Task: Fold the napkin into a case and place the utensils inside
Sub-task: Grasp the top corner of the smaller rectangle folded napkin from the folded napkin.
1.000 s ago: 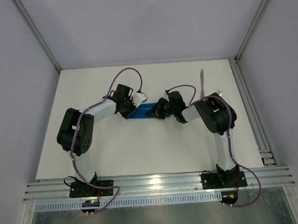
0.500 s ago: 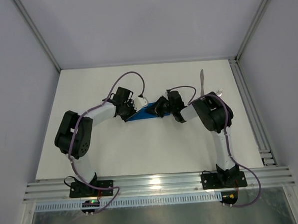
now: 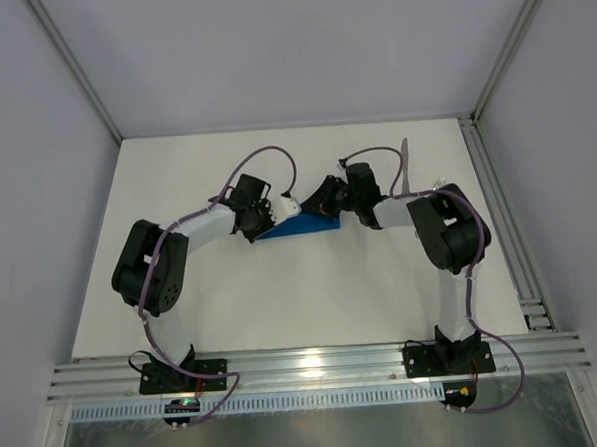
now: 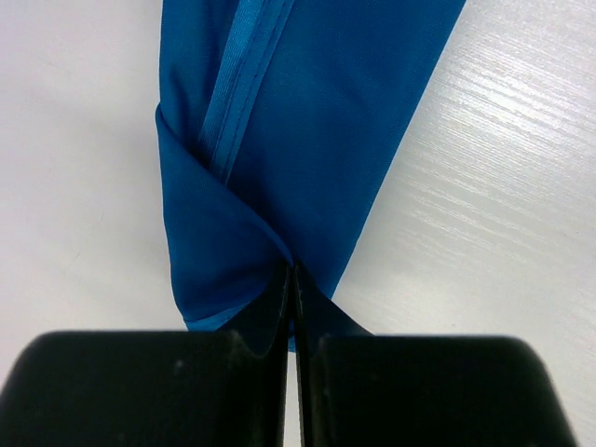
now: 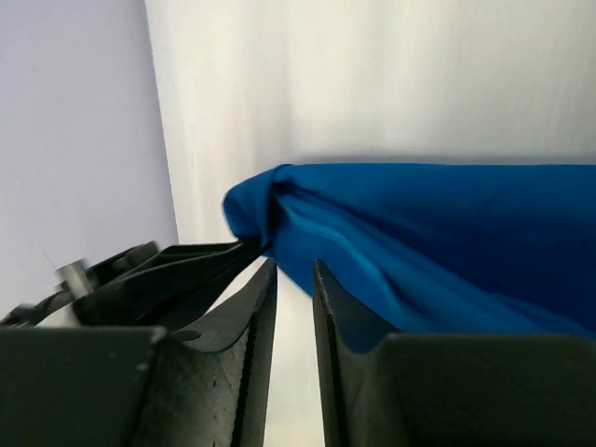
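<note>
in the top view the left arm comes up from the lower left of the frame, and its hand point(image 3: 289, 210) sits on the left end of the napkin point(image 3: 304, 226). in the left wrist view this hand's fingers point(image 4: 261, 372) are pressed together at the bottom centre, clamping a gathered fold of the cloth. the rest of the strip runs away to the top of the frame, with a stitched hem showing on its left part.

the napkin is a narrow blue strip folded lengthwise. it lies on the white tabletop point(image 3: 283, 304) at the centre of the top view, between the two hands.

just right of centre, the right hand point(image 3: 320, 206) hangs over the napkin's upper right end. in the right wrist view its fingers point(image 5: 253, 326) stand a narrow gap apart at the bottom centre. pale tabletop shows between them, and they hold nothing. the blue cloth fills the right half of that view. its bunched end is at centre left, where the left hand's dark fingers grip it.

at the upper right of the top view the knife point(image 3: 404, 166) lies on the tabletop, well apart from the napkin, pointing toward the top of the frame. a small part of the fork point(image 3: 440, 185) shows just beside the right arm, and the rest is hidden.
</note>
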Controlling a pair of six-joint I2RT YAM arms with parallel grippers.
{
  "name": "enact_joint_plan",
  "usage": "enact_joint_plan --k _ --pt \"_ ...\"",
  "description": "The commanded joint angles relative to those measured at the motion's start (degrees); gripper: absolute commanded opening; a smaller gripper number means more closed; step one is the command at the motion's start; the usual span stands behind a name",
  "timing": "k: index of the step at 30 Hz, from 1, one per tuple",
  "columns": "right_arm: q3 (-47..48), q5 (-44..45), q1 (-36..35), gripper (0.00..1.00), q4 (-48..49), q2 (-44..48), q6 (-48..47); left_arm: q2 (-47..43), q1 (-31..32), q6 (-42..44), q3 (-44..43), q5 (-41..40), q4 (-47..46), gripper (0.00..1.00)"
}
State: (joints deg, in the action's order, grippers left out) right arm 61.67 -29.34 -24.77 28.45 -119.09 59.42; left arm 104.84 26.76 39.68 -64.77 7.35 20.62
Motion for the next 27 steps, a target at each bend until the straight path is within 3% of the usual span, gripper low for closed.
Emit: enact_joint_plan --k 1,5,8,14,27 --pt "-0.32 -2.03 3.14 0.27 -7.07 10.79 -12.73 4.32 -0.40 -0.39 1.32 -1.20 6.01 0.00" --pt "-0.24 1.82 5.08 0.38 -23.91 18.44 -23.80 4.50 -0.40 -1.01 0.70 -0.33 6.71 0.00" --pt "0.91 2.62 6.57 0.41 -31.84 20.21 -29.96 4.41 -0.40 -1.36 0.44 -0.50 6.71 0.00" --pt "3.01 6.57 7.90 0.46 -40.29 17.49 -37.78 4.41 -0.40 -1.36 0.26 -1.29 6.62 0.00" --pt "7.85 5.18 7.90 0.46 -37.59 6.33 -37.10 3.27 -0.31 -1.80 0.35 -1.73 6.54 0.03"
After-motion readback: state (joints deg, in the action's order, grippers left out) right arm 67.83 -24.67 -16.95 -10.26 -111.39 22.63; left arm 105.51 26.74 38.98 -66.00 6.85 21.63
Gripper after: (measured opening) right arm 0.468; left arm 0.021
